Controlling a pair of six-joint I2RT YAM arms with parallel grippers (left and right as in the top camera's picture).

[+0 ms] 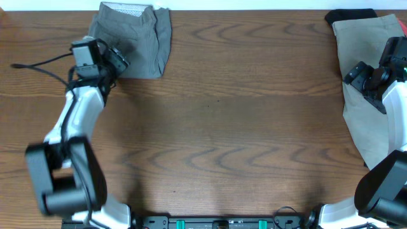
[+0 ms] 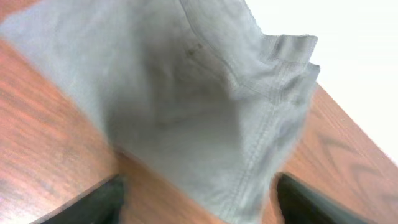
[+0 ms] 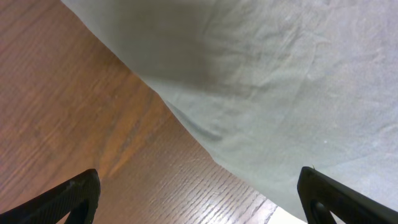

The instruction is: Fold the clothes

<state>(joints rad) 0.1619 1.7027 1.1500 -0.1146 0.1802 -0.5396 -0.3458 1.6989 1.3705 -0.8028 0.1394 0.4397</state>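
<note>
The grey shorts (image 1: 137, 41) lie folded, apparently finished, at the far-left corner of the bench (image 1: 229, 127), left hand (image 2: 198, 200) wide; next, the wide right hand (image 3: 199, 196) must grip a hem of the beige pair (image 1: 362, 121) at the bench's right edge.

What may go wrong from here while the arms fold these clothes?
1. The grey shorts lie right at the far edge of the table; a push from the left gripper might slide them off.
2. Its open fingers are clear above the shorts, but dipping may snag the hem and undo the fold.
</note>
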